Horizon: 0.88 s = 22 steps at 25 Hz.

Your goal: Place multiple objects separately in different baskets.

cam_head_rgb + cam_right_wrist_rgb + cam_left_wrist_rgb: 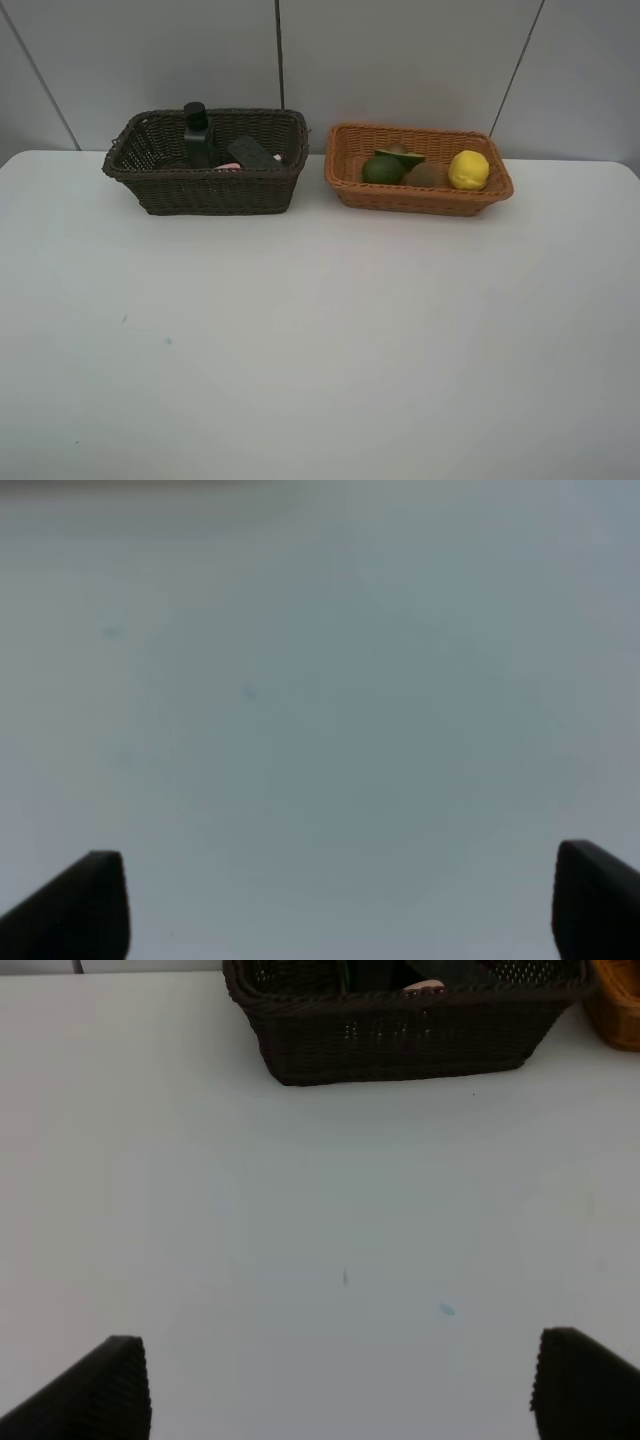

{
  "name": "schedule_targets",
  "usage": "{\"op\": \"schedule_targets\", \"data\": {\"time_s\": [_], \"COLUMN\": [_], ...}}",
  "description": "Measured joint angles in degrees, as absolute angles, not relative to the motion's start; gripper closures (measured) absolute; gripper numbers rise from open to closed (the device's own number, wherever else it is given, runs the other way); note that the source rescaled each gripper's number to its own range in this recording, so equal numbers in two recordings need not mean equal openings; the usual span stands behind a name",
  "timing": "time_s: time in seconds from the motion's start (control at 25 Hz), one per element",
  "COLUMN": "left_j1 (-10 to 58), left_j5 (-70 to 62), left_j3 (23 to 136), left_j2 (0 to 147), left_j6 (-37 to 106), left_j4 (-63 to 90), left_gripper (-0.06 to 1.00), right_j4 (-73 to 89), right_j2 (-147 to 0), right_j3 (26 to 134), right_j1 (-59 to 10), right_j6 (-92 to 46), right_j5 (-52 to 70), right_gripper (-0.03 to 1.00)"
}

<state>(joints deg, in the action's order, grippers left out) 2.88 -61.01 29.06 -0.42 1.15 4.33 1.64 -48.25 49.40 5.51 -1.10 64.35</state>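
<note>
The dark brown basket [205,185] stands at the back left of the white table and holds a dark green pump bottle [198,137], a black eraser [253,152] and a sliver of something pink [228,167]. The orange-tan basket [420,198] to its right holds a whole green avocado [382,169], a halved avocado [401,156], a brown kiwi [426,175] and a yellow lemon [469,170]. Neither arm shows in the high view. My left gripper [340,1385] is open over bare table, well short of the dark basket [400,1035]. My right gripper [345,905] is open over bare table.
The white table [320,340] runs wide in front of both baskets. A grey panelled wall [400,60] rises just behind them. The orange-tan basket's corner [620,1010] shows in the left wrist view.
</note>
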Motion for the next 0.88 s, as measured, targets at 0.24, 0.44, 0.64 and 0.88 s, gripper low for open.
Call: {"op": "schedule_targets", "data": {"time_s": [0.24,0.44,0.64,0.88], "left_j1": [3.9,4.6,4.6,4.6], "left_j5": [-61.0,-61.0,-61.0,-61.0], "left_j3": [29.1,29.1,29.1,29.1], "left_j2": [-0.4,-0.4,-0.4,-0.4], "left_j6": [1.1,1.1,1.1,1.1], "left_j4": [4.3,4.3,4.3,4.3], "left_gripper": [-0.06,-0.06,-0.06,-0.06], "right_j4": [1.7,2.7,4.3,4.2], "right_j2": [-27.9,-14.7,-6.5,0.0], "right_j3": [41.2,35.9,32.6,32.4], "right_j1": [5.5,5.5,5.5,5.5], "right_j6": [-1.1,-1.1,-1.1,-1.1], "right_j5": [64.5,65.8,69.5,70.1], "right_gripper": [-0.03,-0.03,-0.03,-0.03]}}
